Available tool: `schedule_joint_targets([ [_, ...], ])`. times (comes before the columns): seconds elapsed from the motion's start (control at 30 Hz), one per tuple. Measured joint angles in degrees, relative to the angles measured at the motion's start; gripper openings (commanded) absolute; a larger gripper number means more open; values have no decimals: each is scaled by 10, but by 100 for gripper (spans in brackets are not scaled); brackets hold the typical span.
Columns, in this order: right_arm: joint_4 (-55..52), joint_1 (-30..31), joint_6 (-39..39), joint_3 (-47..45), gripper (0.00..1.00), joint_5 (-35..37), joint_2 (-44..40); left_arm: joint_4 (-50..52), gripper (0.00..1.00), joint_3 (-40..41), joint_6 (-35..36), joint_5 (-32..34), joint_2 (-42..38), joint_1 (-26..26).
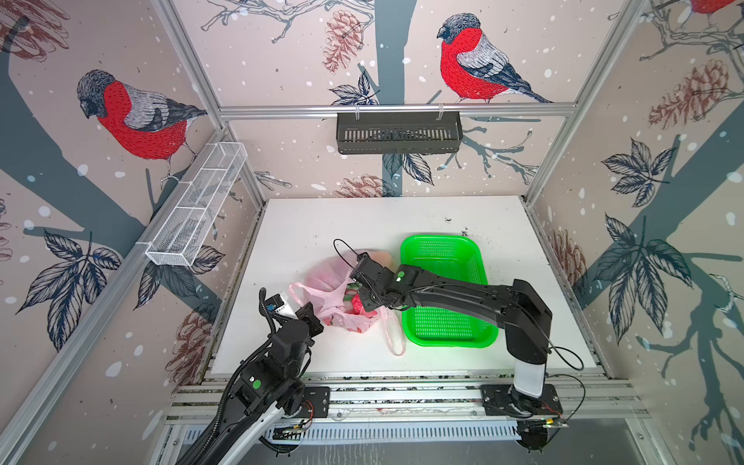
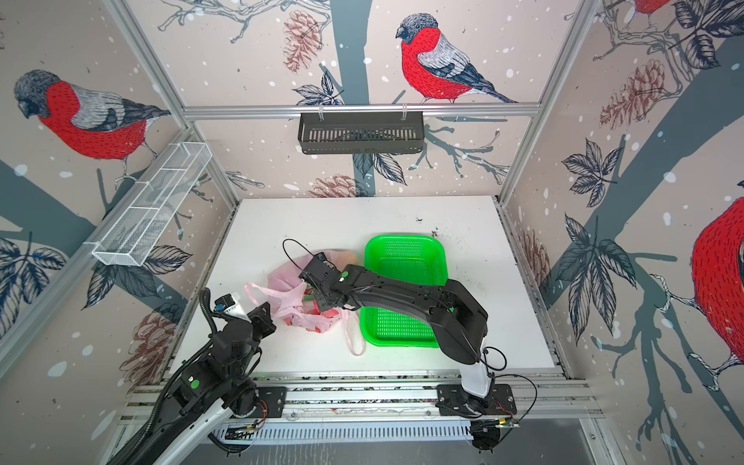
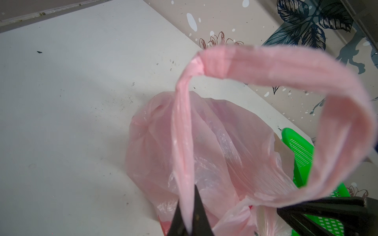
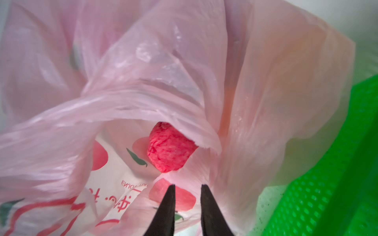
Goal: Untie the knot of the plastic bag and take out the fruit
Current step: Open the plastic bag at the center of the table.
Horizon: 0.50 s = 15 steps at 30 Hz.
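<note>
The red fruit, small, bumpy and roundish with no long axis to note, lies inside the open mouth of the plastic bag. It sits straight ahead of the right gripper, just beyond its tips. The right arm is the nearer: it reaches low over the green basket with its wrist dipped into the bag, jaws slightly parted and empty. The left gripper is clamped on one handle loop, raising it. The knot appears undone.

Red lettering on the plastic bag is illegible
</note>
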State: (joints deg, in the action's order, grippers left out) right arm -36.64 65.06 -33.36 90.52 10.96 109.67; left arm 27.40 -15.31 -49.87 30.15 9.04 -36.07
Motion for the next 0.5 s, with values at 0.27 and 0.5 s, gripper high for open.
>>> schedule_joint_targets([
  [0.27, -10, -1, 20, 37, 35, -16, 42, 11, 0, 3, -7, -1, -13, 0],
  [0.5, -1, -16, 36, 54, 44, -26, 67, 16, 0, 5, -7, -1, -14, 0],
])
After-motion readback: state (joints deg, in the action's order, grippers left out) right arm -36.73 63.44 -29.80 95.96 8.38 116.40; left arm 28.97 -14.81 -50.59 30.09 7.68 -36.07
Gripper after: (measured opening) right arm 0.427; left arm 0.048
